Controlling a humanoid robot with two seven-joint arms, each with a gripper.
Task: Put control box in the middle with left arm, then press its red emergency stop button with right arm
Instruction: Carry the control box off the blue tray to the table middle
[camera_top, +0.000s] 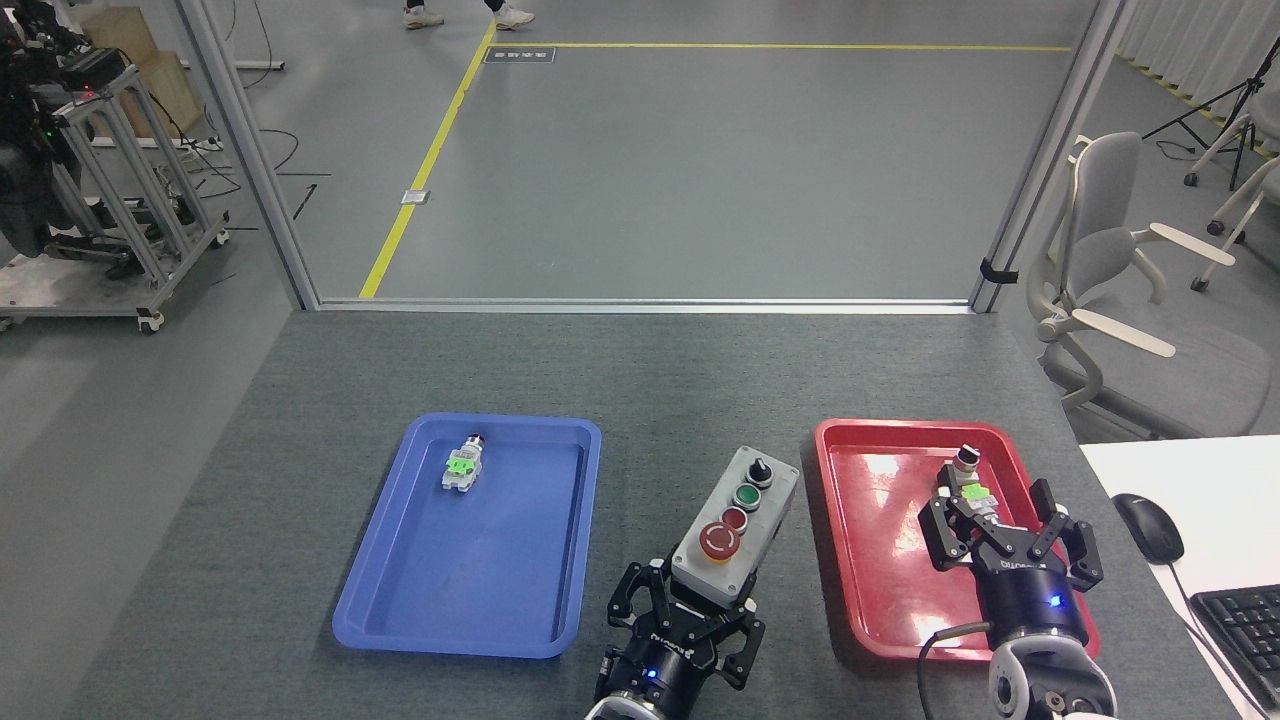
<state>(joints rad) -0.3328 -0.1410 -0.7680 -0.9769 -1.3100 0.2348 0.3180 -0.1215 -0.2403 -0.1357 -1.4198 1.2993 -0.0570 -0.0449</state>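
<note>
The left gripper was clenched on the near end of the control box, its black fingers wrapped around the box's lower sides; the box lay over the bare grey tabletop between the blue tray and the red tray, tilted so its far end leaned right toward the red tray's rim; whether it rested on the felt or hung just above it could not be told. Along its top ran a black knob, a green button, a small red button and the red emergency stop button, nearest the gripper. The right gripper sat over the red tray with its fingers spread apart, released, framing a small switch part without plainly gripping it; a black cable looped from its wrist. A second white-and-green switch part lay in the blue tray's far left area. A mouse rested on the white desk at right.
</note>
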